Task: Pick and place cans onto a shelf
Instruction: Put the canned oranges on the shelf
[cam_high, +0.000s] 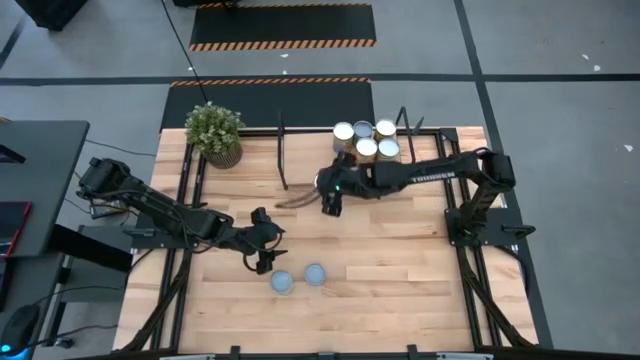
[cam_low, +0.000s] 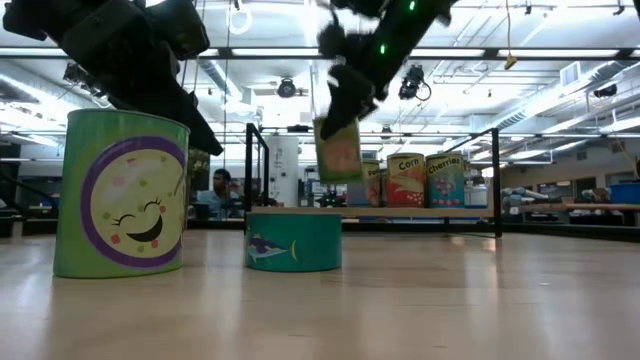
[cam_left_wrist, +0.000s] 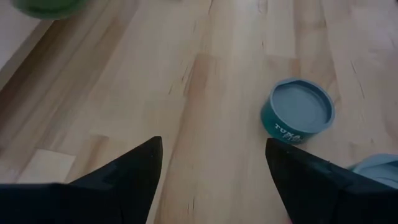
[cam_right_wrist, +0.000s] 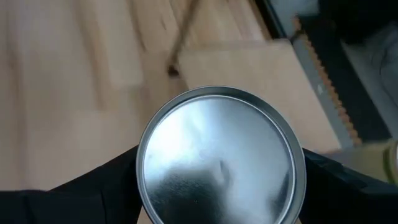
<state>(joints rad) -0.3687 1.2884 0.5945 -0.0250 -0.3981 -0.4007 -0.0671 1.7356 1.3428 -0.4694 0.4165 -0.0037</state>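
The right pincer (cam_high: 331, 200) pinches a can (cam_right_wrist: 221, 155) by its sides and holds it up in the air, near the shelf (cam_high: 300, 165), likely to carry it there. Five cans (cam_high: 366, 140) already stand together on the shelf. Two blue cans (cam_high: 299, 277) wait on the tabletop (cam_high: 400, 280). The left pincer (cam_high: 262, 262) hangs spread wide just beside them, likely ready to grab one.

Five cans (cam_high: 366, 139) on the shelf (cam_high: 440, 165), two cans (cam_high: 299, 277) on the table (cam_high: 400, 270)
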